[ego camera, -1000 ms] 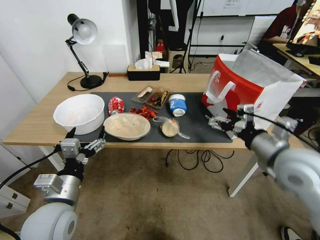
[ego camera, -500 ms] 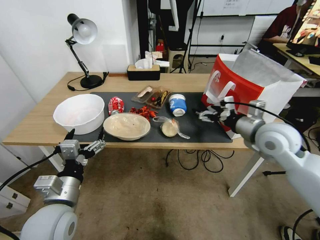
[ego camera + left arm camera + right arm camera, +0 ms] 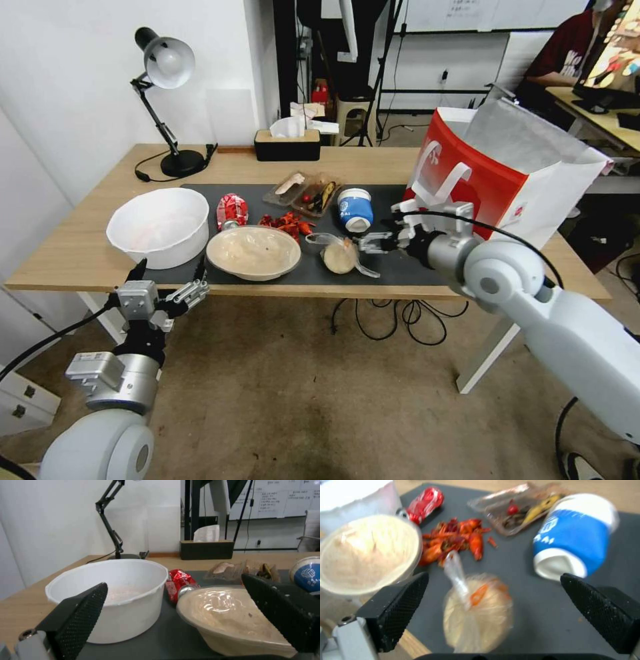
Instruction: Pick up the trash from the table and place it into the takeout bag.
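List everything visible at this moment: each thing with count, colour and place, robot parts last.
table: 1, light wood, across the view.
mat: 1, dark grey, on the table.
takeout bag: 1, red and white, standing open at the table's right end.
white bowl: 1, deep, at the mat's left end.
beige bowl: 1, shallow, right of the white bowl.
red can: 1, crushed, behind the beige bowl.
crayfish shells: small pile, red, mid-mat.
clear tray: 1, food scraps inside, at the mat's back.
blue-white tub: 1, on its side, mid-mat.
bagged bun: 1, clear bag, near the front edge.
tissue box: 1, dark, back of table.
desk lamp: 1, black, back left corner.
left pincer: open, just in front of the table's front edge.
right pincer: open, over the mat beside the bagged bun.
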Motion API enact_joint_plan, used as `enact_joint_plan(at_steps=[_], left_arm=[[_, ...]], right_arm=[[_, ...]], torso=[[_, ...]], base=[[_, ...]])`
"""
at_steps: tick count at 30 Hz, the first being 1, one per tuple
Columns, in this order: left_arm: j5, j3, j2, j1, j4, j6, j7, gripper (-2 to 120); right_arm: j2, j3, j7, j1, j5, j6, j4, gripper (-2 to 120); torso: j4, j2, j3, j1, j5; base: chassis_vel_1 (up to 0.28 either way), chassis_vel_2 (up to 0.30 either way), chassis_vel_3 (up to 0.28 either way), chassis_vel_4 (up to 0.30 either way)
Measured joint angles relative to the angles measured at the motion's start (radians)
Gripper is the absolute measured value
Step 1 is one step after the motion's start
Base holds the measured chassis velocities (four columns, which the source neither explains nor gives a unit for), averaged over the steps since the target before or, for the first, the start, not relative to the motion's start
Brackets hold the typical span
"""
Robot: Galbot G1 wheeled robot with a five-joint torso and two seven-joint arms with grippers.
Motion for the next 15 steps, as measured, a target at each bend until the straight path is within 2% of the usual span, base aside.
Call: enact_joint_plan(at_steps=[8,15], left_arm=[[-0.008,-0.010,0.003,-0.006,0.004,0.000,-0.001,100],[-0.015,-0.018,0.006,-0.006,0.007,-0.001,-0.001,100]], right_arm=[[0.045,-0.085,0.000,0.044,-0.045,-0.001,-0.051,100],[0.072,-0.107,-0.002,0.050,-0.072,-0.001,-0.084,100]], torso=[[0.0002,0.000,0.000,0.000,0.0001],[0.0002,0.000,0.000,0.000,0.0001]], base=[[0.000,0.000,0.000,0.000],[0.000,0.000,0.000,0.000]])
